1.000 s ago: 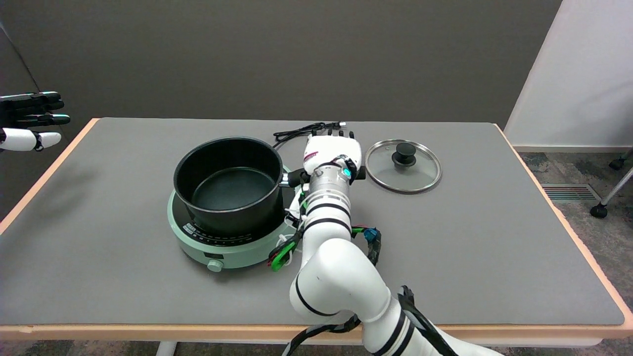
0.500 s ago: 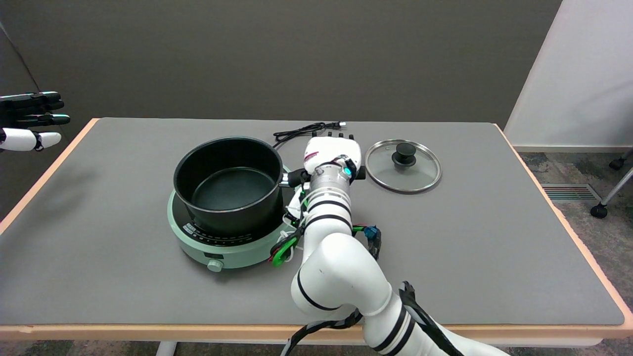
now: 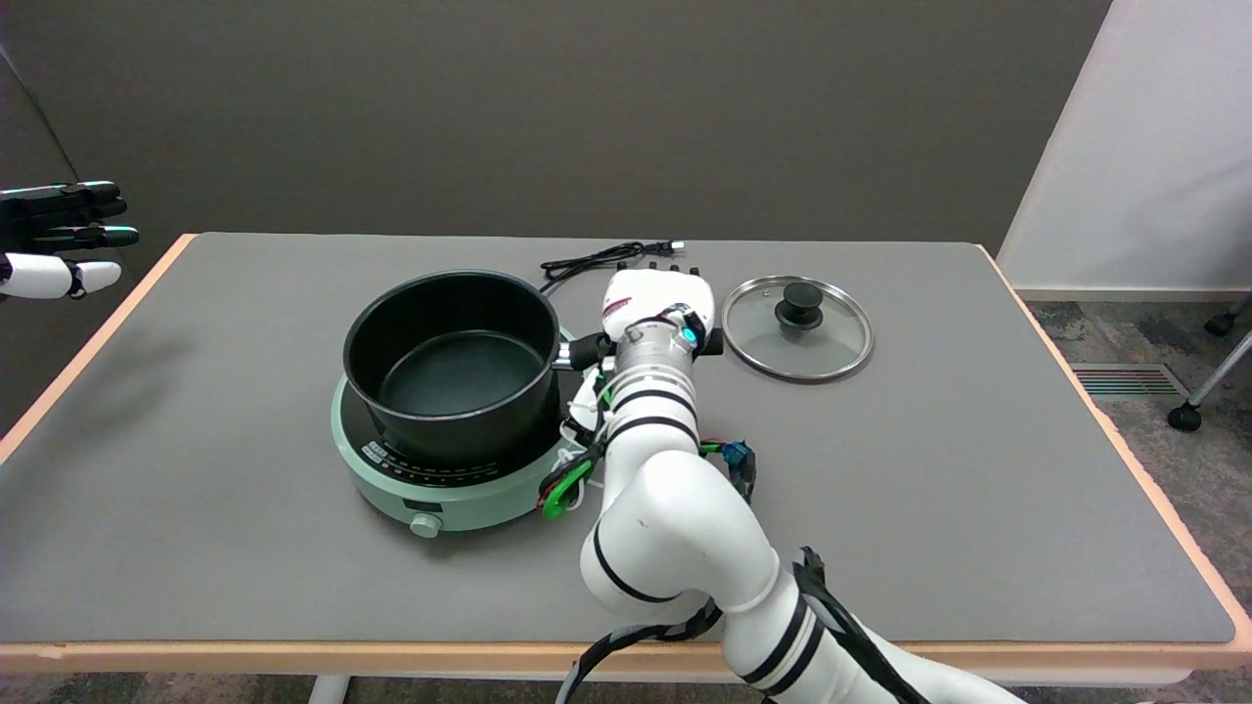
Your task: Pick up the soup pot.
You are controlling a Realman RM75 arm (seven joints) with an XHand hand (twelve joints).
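Grey and wide, the bench carries everything that matters for the task. On its left half stands a pale green cooker, and the black pot sits on top of it, upright and without anything inside. The pot's handle points to the right, and most of it is hidden under the right hand, which lies palm down over it. The black fingertips point away toward the far edge of the bench. Whether the fingers are really wrapped around the handle, or only resting above it, I cannot tell, because the back of the hand covers that place.

Just to the right of the hand lies a glass lid with a black knob, flat on the bench. A black cord lies behind the hand.

I think the main danger is a weak hold. If the fingers are not fully closed under the handle, the pot may tip down on its far side when it is raised, because the body is heavy and the handle is at one side only. It may then slide out and fall back on the cooker. Also the hand is near the lid and the cord, so a sideways move could push the lid or catch the cord.
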